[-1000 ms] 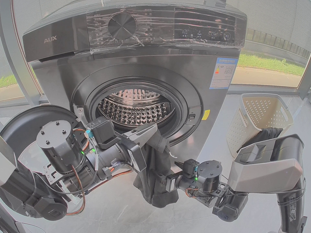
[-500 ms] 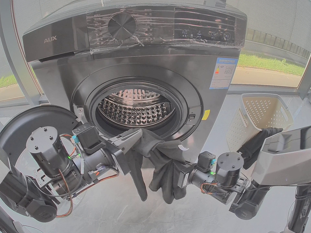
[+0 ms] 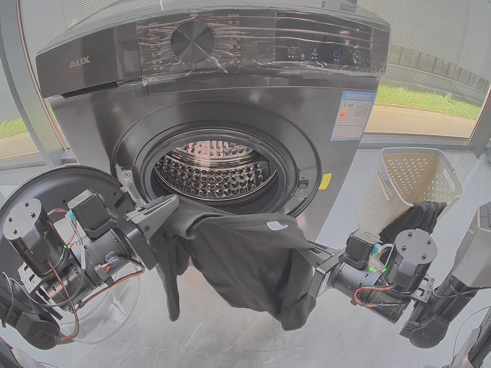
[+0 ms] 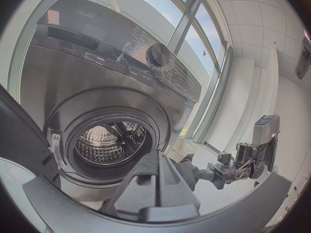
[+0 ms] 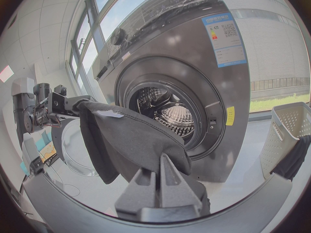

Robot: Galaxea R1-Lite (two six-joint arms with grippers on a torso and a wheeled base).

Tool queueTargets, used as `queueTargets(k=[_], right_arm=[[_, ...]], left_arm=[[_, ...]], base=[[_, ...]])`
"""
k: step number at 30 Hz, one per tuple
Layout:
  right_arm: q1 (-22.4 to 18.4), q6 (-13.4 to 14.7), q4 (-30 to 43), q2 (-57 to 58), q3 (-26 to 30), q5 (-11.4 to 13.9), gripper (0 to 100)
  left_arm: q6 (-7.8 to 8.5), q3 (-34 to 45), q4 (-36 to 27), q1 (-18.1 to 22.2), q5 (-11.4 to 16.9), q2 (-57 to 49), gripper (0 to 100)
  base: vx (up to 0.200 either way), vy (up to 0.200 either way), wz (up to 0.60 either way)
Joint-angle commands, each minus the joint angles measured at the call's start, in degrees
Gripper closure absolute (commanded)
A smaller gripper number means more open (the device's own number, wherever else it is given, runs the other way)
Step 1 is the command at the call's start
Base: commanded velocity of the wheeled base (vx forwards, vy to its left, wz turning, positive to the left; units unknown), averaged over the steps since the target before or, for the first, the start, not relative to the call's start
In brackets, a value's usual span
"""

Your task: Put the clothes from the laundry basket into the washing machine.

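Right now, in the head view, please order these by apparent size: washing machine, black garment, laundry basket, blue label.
1. washing machine
2. black garment
3. laundry basket
4. blue label
The garment hangs nearer the camera, which enlarges it.

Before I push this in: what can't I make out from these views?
- Floor of the laundry basket: head view, hidden by its own wall and the dark cloth over its rim.
- Near floor of the drum: head view, below the door seal.
- Tips of the left gripper and right gripper: head view, buried in the black garment.
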State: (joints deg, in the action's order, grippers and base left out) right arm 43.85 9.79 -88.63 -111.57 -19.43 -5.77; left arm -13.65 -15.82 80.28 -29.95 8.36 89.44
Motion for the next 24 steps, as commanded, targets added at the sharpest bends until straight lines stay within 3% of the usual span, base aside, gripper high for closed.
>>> queueTargets(k=[1,11,18,24], right_arm=[[0.1,0.4,-0.1,2.5,0.6,0.1,100],[-0.1,0.5,-0.2,2.6,-0.1,-0.4,100],[0.2,0.3,-0.2,2.9,-0.6,-2.8,100],[0.2,0.2,-0.2,3.4,-2.2,-3.4,100]], left_arm=[[-0.06,-0.3,0.1,0.5,0.2,-0.6,100],[-0.32,-0.6,0.1,0.6,0.2,-0.3,100],[-0.23,-0.8,0.2,3.2,0.8,0.3,100],[-0.23,-0.9,0.2,5.3,1.0,-0.6,100]], base=[[0.000,0.000,0.00],[0.000,0.000,0.00],[0.000,0.000,0.00],[0.000,0.000,0.00]])
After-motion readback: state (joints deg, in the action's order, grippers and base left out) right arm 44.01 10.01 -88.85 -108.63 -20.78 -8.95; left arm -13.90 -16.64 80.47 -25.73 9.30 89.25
